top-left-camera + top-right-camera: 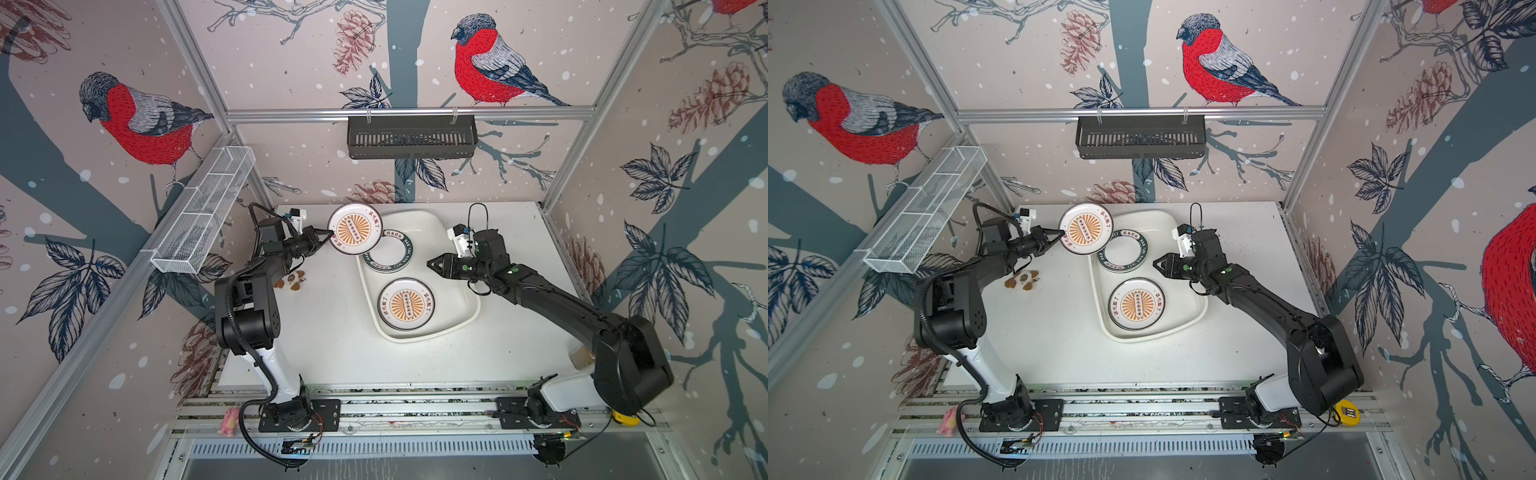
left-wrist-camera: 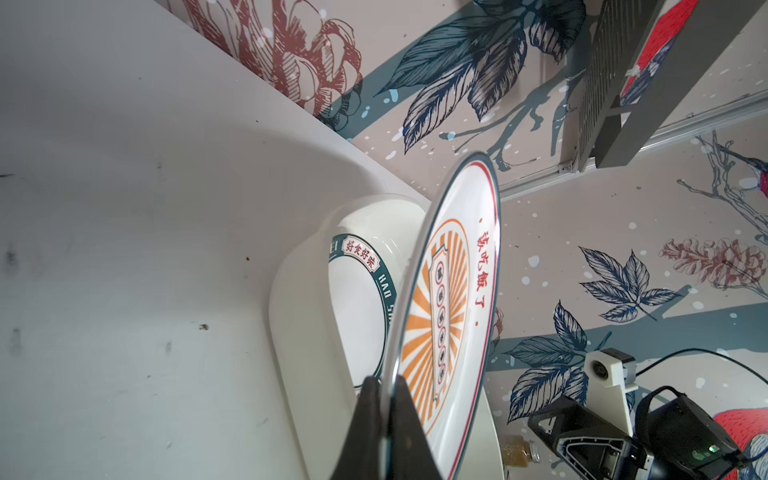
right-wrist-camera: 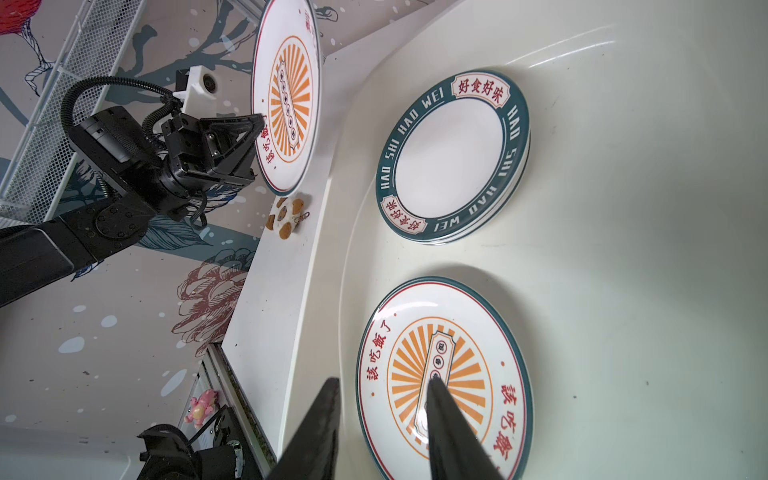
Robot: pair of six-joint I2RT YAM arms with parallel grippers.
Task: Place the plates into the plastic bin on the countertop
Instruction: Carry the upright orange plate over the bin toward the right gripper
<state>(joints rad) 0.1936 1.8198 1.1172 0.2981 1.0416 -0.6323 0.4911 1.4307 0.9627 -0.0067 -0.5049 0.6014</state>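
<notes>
My left gripper (image 1: pixel 330 237) (image 2: pixel 384 386) is shut on the rim of a white plate with an orange sunburst centre (image 1: pixel 355 229) (image 1: pixel 1086 228) (image 2: pixel 449 316) (image 3: pixel 286 112). It holds that plate tilted in the air at the far left corner of the plastic bin (image 1: pixel 453 316) (image 1: pixel 1183 316). A green-lettered plate stack (image 1: pixel 388 257) (image 3: pixel 451 160) and another sunburst plate (image 1: pixel 406 304) (image 3: pixel 444 374) lie flat in the bin. My right gripper (image 1: pixel 429 264) (image 3: pixel 382 380) hovers open above the bin, over the lying sunburst plate, with nothing between its fingers.
The bin sits on the white countertop (image 1: pixel 332 345). A small brown charm (image 1: pixel 293 280) lies left of the bin, under my left arm. A black slotted rack (image 1: pixel 411 137) hangs on the back wall and a white wire basket (image 1: pixel 208 208) on the left wall. A small jar (image 1: pixel 582 357) stands at the right edge.
</notes>
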